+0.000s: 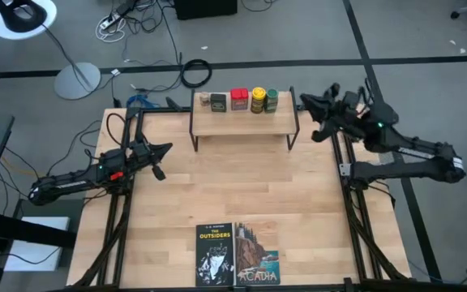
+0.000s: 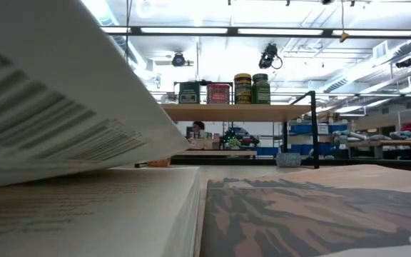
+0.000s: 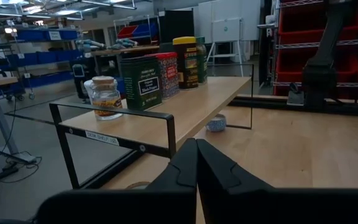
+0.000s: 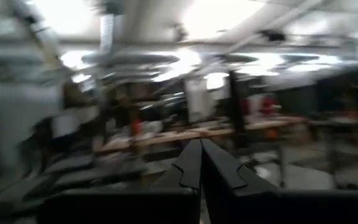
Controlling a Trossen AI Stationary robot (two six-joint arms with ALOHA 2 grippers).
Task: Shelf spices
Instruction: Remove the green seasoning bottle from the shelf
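The shelf [image 1: 242, 122], a light board on thin black legs, stands at the table's far edge. On its board, in a row, stand a small cork-topped glass jar [image 3: 106, 96], a dark tin [image 1: 218, 102], a red tin [image 1: 239, 99], a yellow-lidded jar [image 1: 258, 100] and a green-lidded jar [image 1: 272, 100]. The low view shows the dark tin [image 2: 189, 92], the red tin [image 2: 218, 93] and both lidded jars upright. My left gripper [image 1: 167, 149] is shut and empty, left of the shelf, pointing at it [image 3: 196, 155]. My right gripper [image 1: 303, 100], shut and empty [image 4: 201, 155], is just off the shelf's right end.
Two paperback books [image 1: 237, 253] lie side by side at the table's near edge and fill the low view's foreground [image 2: 84, 200]. A small blue-and-white round thing [image 3: 216, 123] sits on the table under the shelf. Bare wood [image 1: 242, 186] spreads between the books and the shelf.
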